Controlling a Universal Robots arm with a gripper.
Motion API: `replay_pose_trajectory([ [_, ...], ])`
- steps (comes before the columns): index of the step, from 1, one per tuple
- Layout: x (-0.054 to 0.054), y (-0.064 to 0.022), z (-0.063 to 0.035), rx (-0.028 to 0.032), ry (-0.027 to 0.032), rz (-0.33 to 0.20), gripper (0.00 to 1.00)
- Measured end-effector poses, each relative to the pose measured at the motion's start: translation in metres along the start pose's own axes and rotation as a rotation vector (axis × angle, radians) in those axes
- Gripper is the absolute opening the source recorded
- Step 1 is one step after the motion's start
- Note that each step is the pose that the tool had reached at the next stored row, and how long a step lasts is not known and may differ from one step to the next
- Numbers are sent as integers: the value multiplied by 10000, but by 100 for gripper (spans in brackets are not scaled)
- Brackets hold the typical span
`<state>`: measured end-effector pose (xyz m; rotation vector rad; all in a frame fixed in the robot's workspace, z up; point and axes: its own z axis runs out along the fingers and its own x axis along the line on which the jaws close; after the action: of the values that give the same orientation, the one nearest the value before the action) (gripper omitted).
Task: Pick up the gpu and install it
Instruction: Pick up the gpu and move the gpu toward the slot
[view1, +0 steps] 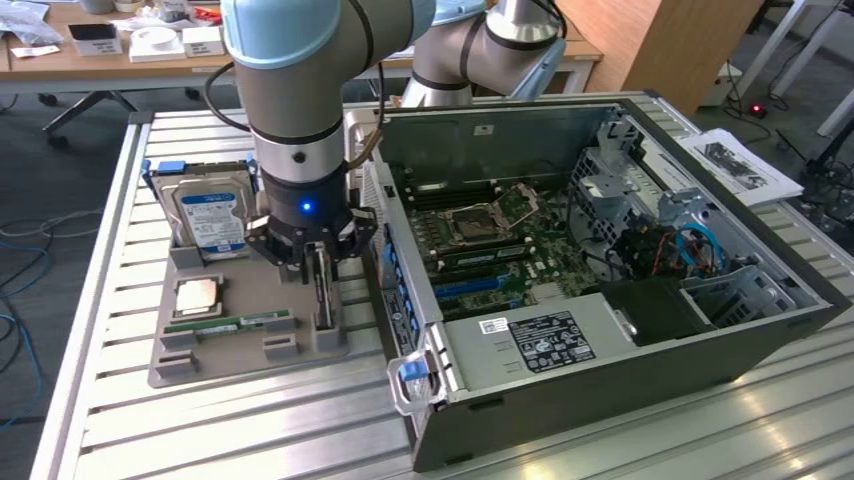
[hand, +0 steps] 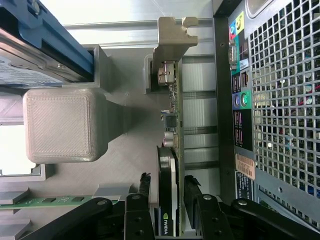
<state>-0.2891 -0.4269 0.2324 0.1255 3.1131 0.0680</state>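
Gripper (view1: 318, 262) (hand: 167, 182): low over gray tray (view1: 227, 368), jaws part shut, one finger (hand: 144, 195) either side of the card. The fingers press on both sides, card clamped.
Gpu (view1: 324, 300) (hand: 173, 125): on edge in the tray slot nearest the computer case (view1: 601, 330) (hand: 280, 100), so its face is not visible. Silver bracket (hand: 172, 37) is at the end away from the gripper. The near end is hidden between the fingers, and in the exterior view the gripper covers its top.
Hard drive (view1: 214, 215) (hand: 30, 55): upright at tray's back, cut off at the frame edge in the wrist view.
Memory stick (view1: 247, 322) (hand: 45, 201): on edge in tray, one end hidden behind gripper linkage in the wrist view.
Case interior: side open, motherboard (view1: 494, 245) exposed, expansion slots hard to make out.
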Motion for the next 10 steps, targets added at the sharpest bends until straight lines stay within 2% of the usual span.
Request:
replay_pose_trajectory([
  [10,0,0,0,1,0,0,39],
])
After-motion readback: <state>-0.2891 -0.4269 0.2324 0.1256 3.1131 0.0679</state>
